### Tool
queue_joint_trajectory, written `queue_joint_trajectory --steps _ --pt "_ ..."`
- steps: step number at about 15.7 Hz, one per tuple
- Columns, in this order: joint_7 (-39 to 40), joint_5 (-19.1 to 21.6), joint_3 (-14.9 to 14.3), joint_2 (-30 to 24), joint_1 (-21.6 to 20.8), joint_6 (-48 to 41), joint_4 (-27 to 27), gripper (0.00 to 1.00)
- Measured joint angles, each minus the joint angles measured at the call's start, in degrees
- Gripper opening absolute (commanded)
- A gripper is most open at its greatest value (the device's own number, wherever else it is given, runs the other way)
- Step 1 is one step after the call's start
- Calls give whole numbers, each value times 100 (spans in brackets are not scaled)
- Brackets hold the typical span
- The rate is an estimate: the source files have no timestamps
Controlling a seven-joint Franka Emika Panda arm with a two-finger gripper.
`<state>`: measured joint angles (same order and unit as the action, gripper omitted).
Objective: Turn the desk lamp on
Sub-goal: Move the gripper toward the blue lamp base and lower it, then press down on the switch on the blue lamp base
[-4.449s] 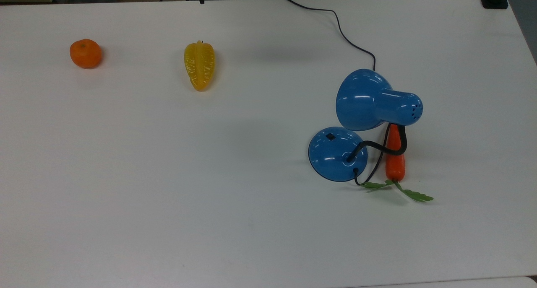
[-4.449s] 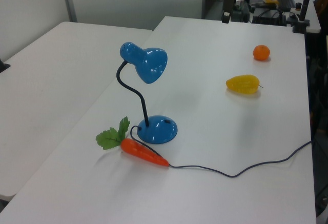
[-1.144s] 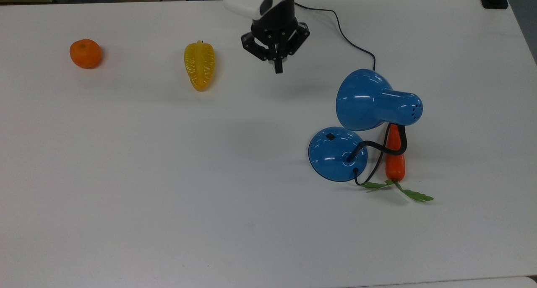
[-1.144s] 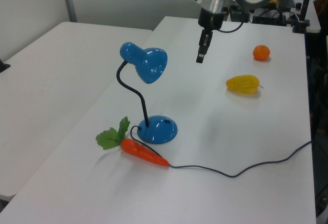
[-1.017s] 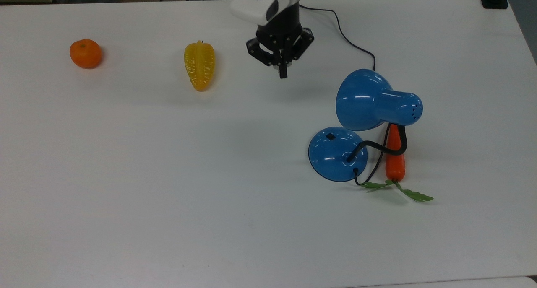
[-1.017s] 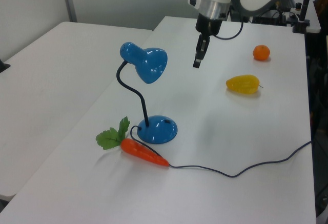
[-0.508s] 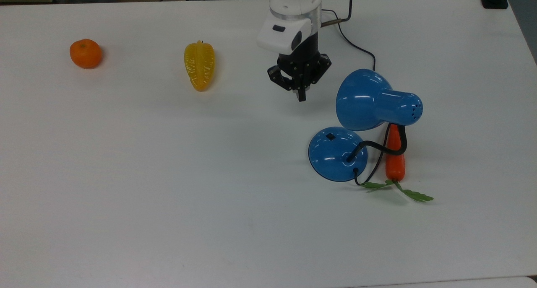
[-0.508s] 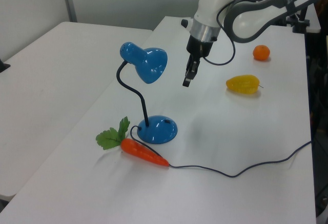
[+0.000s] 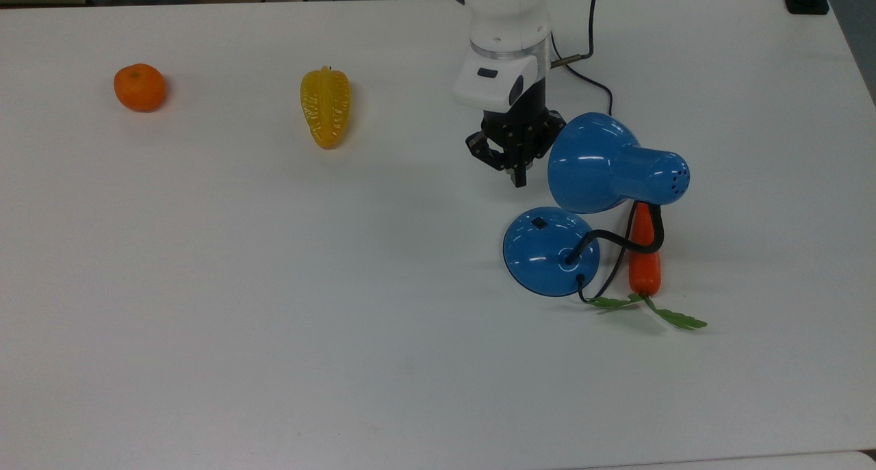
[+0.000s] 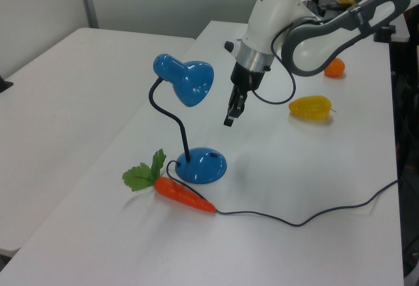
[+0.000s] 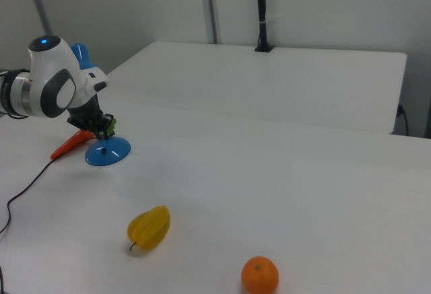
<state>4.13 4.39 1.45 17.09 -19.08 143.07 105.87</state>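
Blue lamp (image 9: 602, 183) sits toward the bench's right edge in the top view, its switch (image 9: 539, 222) on the base side nearest the gripper (image 9: 518, 178). Jaws look pinched together, holding nothing, hanging just beside the shade.

Left view: gripper (image 10: 229, 120) is up in the air, clearly above and apart from the base (image 10: 203, 165), so I'd call this the approach.

Right view: gripper (image 11: 101, 132) looks just over the base (image 11: 108, 151). Next it needs to drop the tip straight onto that tiny switch without clipping the shade.
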Motion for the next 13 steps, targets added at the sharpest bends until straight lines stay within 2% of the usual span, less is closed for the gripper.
queue_joint_trajectory --steps 13 --pt "0 -1 115 594 -19 994 -1 0"
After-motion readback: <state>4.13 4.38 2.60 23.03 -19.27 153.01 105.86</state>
